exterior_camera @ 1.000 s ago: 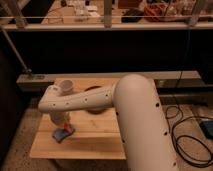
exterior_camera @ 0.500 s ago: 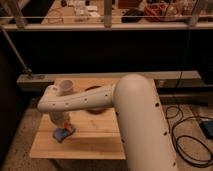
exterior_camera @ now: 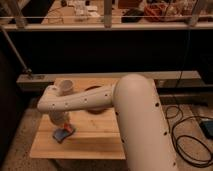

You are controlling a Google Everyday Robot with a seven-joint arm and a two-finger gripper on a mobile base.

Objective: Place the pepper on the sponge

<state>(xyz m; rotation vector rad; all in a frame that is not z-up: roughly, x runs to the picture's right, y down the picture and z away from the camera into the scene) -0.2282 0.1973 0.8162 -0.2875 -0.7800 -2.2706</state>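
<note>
In the camera view, my hand (exterior_camera: 62, 126) hangs low near the front-left corner of the counter (exterior_camera: 95, 146), just above the sponge (exterior_camera: 59, 136). The pepper (exterior_camera: 69, 131) seems to rest on the sponge's right end, directly under my hand. Whether my hand is spread or pinching, I cannot tell. A dark bowl (exterior_camera: 96, 111) lies nearer the back edge, partly behind my arm.

A single view, high and close behind the arm (exterior_camera: 140, 120), faces down and forward over the counter (exterior_camera: 95, 142); the pincer (exterior_camera: 63, 129) hangs low at its left end.
</note>
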